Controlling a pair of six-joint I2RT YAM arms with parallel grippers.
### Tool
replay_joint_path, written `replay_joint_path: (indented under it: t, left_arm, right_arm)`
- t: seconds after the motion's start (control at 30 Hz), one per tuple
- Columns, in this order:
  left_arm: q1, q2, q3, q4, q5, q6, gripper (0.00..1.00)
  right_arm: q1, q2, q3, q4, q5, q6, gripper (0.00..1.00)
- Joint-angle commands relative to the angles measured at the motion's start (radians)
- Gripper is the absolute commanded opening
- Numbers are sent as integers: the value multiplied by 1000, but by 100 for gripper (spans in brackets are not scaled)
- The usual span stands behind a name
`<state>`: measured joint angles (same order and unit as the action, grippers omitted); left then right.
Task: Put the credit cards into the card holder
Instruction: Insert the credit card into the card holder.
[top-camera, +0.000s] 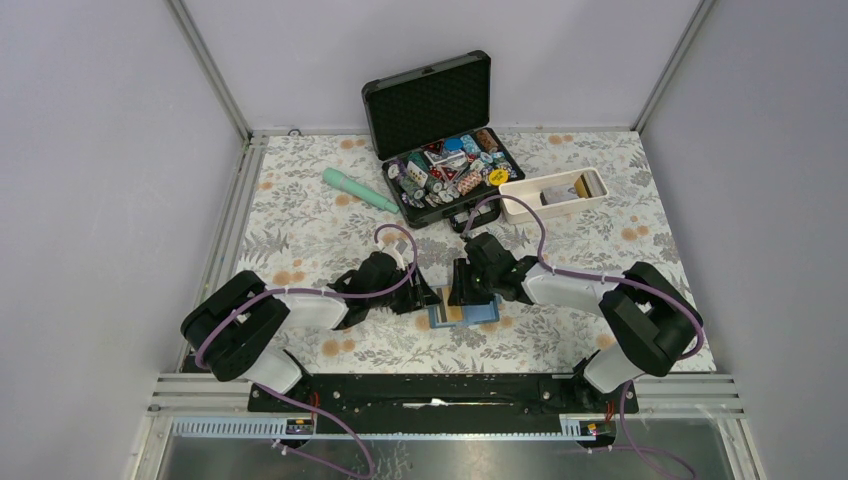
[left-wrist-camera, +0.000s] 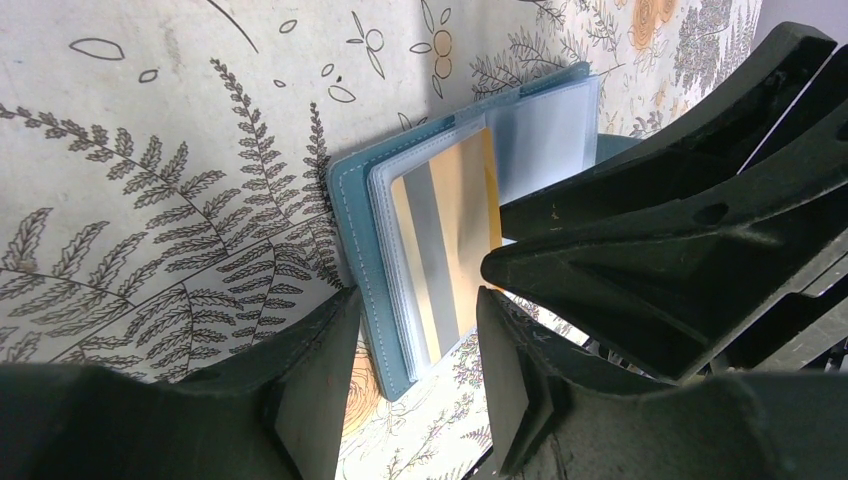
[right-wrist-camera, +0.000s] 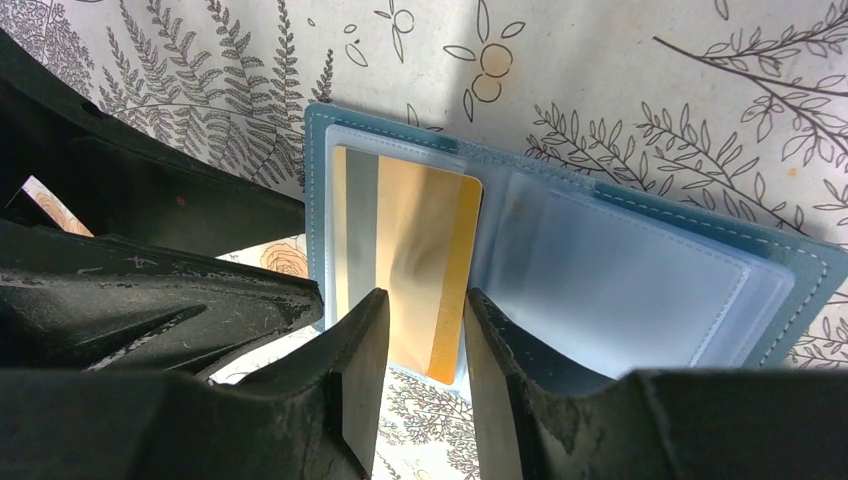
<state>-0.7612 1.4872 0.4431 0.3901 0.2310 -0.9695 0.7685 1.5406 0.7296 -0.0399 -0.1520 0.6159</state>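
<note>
Right end effector over the open card holder

One gold card with a grey stripe lies in one half of the blue holder, which is open and flat on the flowery desk. Both fingers stand half open just above the card and hold nothing. Nearby, the left end effector is half open too, at the holder's edge, empty.

A teal-blue folding card holder with lighter blue sleeves is being shown beyond the black right gripper. An orange-gold plastic card with a silver-grey stripe is being displayed between its jaws, over a white tablecloth printed with grey ferns and orange blossoms.
</note>
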Motion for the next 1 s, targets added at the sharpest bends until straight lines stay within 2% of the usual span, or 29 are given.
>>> replay_joint_path:
  t: [0.0, 0.37, 0.97]
  left_arm:
    - [-13, -5, 23, -16, -20, -1, 49]
    - [-14, -55, 13, -66, -52, 12, 49]
    - [-47, -90, -16, -69, -64, -6, 49]
  right_arm:
    - [24, 5, 5, 30, -36, 30, 40]
    - [30, -72, -29, -13, -2, 42, 45]
    - [62, -95, -69, -17, 17, 79, 41]
